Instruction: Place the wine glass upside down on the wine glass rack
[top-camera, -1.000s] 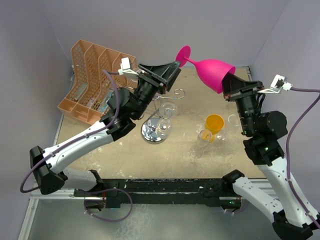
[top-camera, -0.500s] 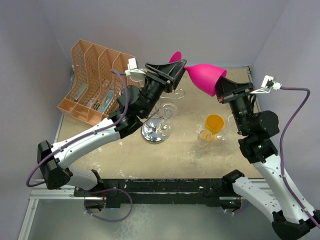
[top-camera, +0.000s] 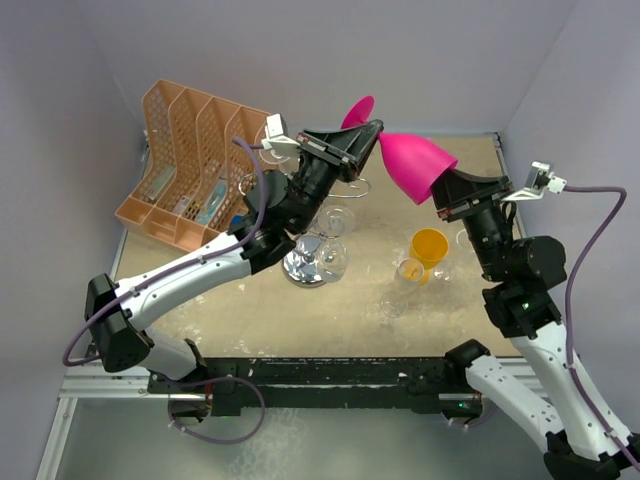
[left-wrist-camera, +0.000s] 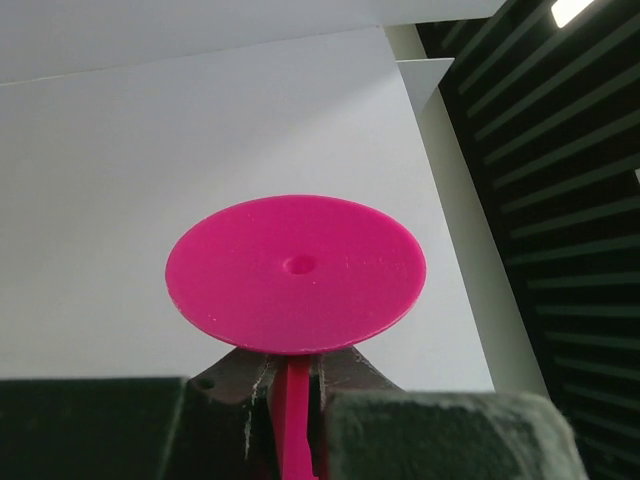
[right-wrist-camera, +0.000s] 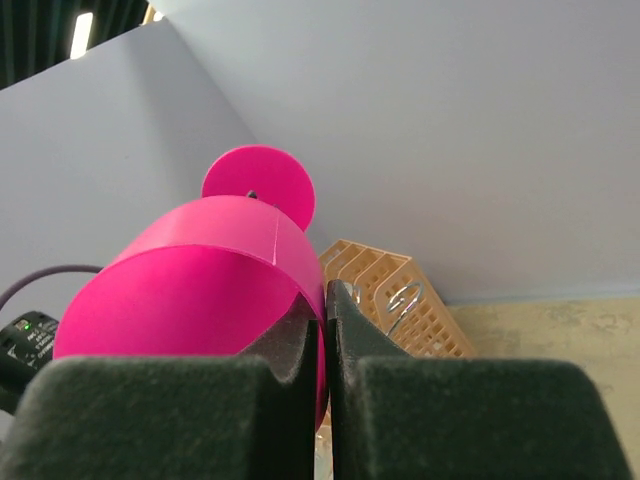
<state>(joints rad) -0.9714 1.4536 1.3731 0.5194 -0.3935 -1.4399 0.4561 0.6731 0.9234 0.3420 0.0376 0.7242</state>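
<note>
The pink plastic wine glass (top-camera: 415, 165) hangs on its side in the air above the back of the table, foot to the left and bowl to the right. My left gripper (top-camera: 372, 136) is shut on its thin stem just below the round foot (left-wrist-camera: 296, 272); the stem shows pinched between the fingers (left-wrist-camera: 240, 378) of the left gripper (left-wrist-camera: 293, 375). My right gripper (top-camera: 441, 190) is shut on the bowl's rim, one finger inside the bowl (right-wrist-camera: 190, 270) and one outside, right gripper (right-wrist-camera: 325, 300). The chrome wine glass rack (top-camera: 308, 262) stands below, partly hidden by the left arm.
An orange plastic file organizer (top-camera: 190, 165) lies at the back left. Clear glasses (top-camera: 335, 222) hang by the rack. A yellow-orange cup (top-camera: 429, 245) and clear glasses (top-camera: 400, 290) stand at centre right. One chrome scroll arm (right-wrist-camera: 405, 300) shows in the right wrist view.
My left gripper has moved right onto the glass stem and shut on it. The right arm has lowered the glass and turned its bowl more to the front.
</note>
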